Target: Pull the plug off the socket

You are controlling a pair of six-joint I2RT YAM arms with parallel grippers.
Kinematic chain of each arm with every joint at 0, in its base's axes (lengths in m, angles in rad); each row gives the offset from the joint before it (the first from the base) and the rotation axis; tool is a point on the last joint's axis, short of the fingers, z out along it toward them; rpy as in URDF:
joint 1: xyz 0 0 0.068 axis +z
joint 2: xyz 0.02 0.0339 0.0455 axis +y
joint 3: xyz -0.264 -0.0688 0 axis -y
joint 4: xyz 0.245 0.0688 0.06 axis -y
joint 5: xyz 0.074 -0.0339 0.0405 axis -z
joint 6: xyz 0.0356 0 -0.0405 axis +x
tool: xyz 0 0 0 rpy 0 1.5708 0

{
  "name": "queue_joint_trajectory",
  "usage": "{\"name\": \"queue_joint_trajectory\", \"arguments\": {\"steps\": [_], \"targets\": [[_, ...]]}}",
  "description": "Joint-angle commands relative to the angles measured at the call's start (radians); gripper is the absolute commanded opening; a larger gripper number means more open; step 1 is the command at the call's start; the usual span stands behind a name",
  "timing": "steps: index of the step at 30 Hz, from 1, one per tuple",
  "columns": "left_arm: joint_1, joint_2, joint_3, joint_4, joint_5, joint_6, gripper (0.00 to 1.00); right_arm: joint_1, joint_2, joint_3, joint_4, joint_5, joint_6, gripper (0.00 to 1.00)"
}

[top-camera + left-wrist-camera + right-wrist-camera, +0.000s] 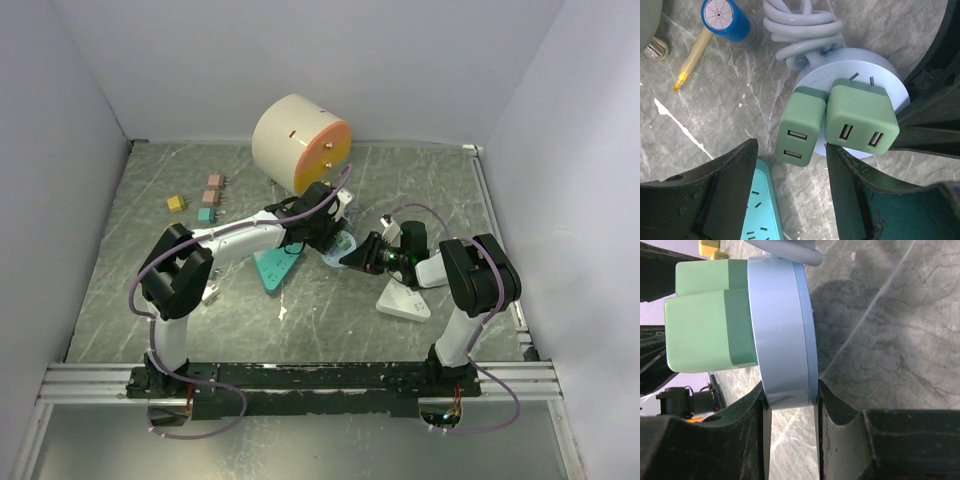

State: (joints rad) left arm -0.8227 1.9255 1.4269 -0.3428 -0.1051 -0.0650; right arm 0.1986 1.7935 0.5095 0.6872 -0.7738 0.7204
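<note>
A round light-blue socket (816, 76) lies on the marble table with two green plugs pushed into it. The smaller plug (799, 127) has two USB slots, and the wider plug (861, 117) sits beside it. My left gripper (790, 145) is open, its fingers standing either side of the smaller plug's near end. The right finger is wedged at the seam between the two plugs. My right gripper (790, 385) is shut on the socket's rim (780, 340), both pads pressed against it. In the top view the two grippers meet at the socket (338, 243).
A coiled grey cable (800, 25) runs from the socket. A teal power strip (757, 210) lies under my left fingers and a white one (405, 300) under the right arm. A blue-capped tube (725, 20), small blocks (210, 200) and a big cream-orange cylinder (300, 140) stand behind.
</note>
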Motion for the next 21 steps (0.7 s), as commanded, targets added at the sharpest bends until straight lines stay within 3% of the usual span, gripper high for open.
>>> {"name": "queue_joint_trajectory", "arguments": {"steps": [1, 5, 12, 16, 19, 21], "targets": [[0.015, 0.022, 0.027, 0.028, 0.042, 0.050, 0.67, 0.014, 0.054, -0.030, -0.135, 0.059, -0.078, 0.00], [0.032, 0.021, 0.004, 0.093, 0.131, 0.065, 0.63, 0.015, 0.059, -0.027, -0.137, 0.058, -0.079, 0.00], [0.036, 0.042, 0.000, 0.138, 0.166, 0.069, 0.53, 0.014, 0.086, -0.022, -0.124, 0.044, -0.072, 0.00], [0.036, 0.020, -0.036, 0.159, 0.155, 0.068, 0.36, 0.014, 0.086, -0.022, -0.125, 0.051, -0.070, 0.00], [0.035, -0.026, -0.082, 0.194, 0.145, 0.059, 0.11, 0.014, 0.085, -0.021, -0.120, 0.059, -0.061, 0.00], [0.029, -0.064, -0.126, 0.227, 0.134, 0.047, 0.07, 0.013, 0.099, -0.017, -0.109, 0.053, -0.047, 0.00]]}}
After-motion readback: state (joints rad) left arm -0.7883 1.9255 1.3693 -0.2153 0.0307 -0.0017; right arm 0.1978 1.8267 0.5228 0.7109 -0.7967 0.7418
